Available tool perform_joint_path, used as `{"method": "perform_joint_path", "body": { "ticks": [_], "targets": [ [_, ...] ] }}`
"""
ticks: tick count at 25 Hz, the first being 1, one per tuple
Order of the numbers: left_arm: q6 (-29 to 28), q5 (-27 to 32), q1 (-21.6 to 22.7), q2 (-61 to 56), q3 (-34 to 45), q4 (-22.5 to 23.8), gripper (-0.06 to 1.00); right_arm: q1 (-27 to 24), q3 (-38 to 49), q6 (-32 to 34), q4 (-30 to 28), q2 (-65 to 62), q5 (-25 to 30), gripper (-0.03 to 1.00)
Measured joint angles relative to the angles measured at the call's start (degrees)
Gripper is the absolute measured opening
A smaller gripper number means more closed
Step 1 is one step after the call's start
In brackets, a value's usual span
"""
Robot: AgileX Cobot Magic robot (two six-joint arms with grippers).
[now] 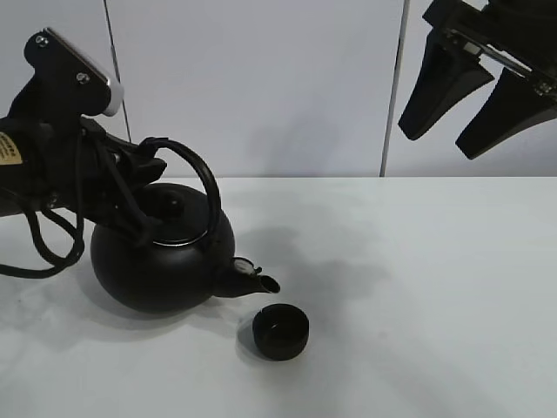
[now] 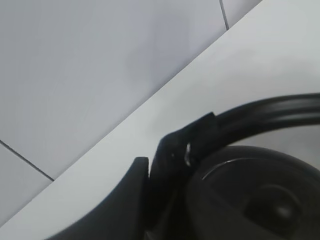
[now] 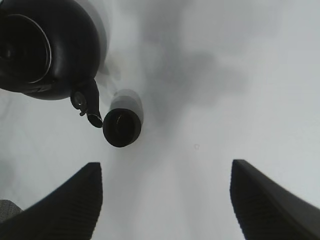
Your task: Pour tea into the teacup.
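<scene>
Exterior high: left gripper (image 1: 139,164) clamped on kettle (image 1: 161,261) handle (image 1: 198,167), spout (image 1: 258,280) tipped just over teacup (image 1: 280,332) rim, no stream discernible, pour likely unfinished; right gripper (image 1: 438,141) parted, empty, well away.

The matte black left arm housing (image 1: 52,122) is carrying silver screws (image 1: 83,78), a white round knob (image 1: 113,97) and a yellowish label (image 1: 9,148). Black cables (image 1: 39,248) are looping beneath it. The right gripper (image 1: 437,144) is ending in two black tapered fingers (image 3: 65,210) with ribbed inner faces.
</scene>
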Motion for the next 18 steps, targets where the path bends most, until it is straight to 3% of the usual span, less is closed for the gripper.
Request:
{"method": "perform_joint_path", "body": {
  "ticks": [18],
  "targets": [
    [3.44, 0.00, 0.00, 0.00, 0.00, -0.05, 0.11, 0.00, 0.00, 0.00, 0.00, 0.00, 0.00, 0.49]
  ]
}}
